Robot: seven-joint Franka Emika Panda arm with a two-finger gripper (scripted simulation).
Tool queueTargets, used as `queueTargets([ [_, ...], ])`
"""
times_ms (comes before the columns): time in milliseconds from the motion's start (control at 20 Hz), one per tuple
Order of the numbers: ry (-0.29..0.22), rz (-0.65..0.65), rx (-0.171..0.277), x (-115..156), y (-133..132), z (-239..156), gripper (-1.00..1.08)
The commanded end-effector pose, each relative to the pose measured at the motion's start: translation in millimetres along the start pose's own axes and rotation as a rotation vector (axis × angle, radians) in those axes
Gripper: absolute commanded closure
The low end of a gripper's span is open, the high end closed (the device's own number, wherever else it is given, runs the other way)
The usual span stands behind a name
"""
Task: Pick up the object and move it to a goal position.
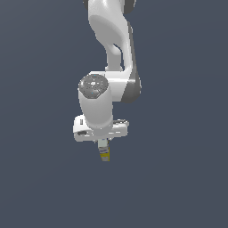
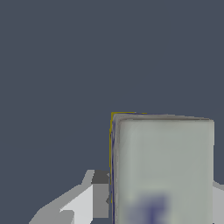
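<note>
The object [image 1: 105, 154] is a small box with yellow sides, hanging below the white gripper [image 1: 103, 146] near the middle of the exterior view. Only its lower end sticks out beneath the fingers. In the wrist view the object [image 2: 164, 168] fills the near half of the picture, showing a pale grey-white face with blurred bluish print and a thin yellow edge. One finger [image 2: 98, 194] presses against its side; the other finger barely shows at the picture's edge. The gripper is shut on the object.
The white Panda arm [image 1: 113, 40] reaches down from the top of the exterior view. Behind everything lies a uniform dark blue-grey surface [image 1: 40, 178]. No other objects or any goal marker show.
</note>
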State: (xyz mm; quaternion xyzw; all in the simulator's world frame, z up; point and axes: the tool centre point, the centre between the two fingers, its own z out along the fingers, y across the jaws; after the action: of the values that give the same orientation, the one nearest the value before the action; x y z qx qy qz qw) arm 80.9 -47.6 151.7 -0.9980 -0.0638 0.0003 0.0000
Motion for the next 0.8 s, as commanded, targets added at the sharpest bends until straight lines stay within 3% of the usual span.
queueTargets([
  [0,0.0,0.0,0.0,0.2,0.0,-0.3,1.08],
  [400,0.0,0.0,0.0,-1.6,0.7,-4.3,1.08],
  [750,0.0,0.0,0.0,-12.2,5.6,-31.6,1.08],
])
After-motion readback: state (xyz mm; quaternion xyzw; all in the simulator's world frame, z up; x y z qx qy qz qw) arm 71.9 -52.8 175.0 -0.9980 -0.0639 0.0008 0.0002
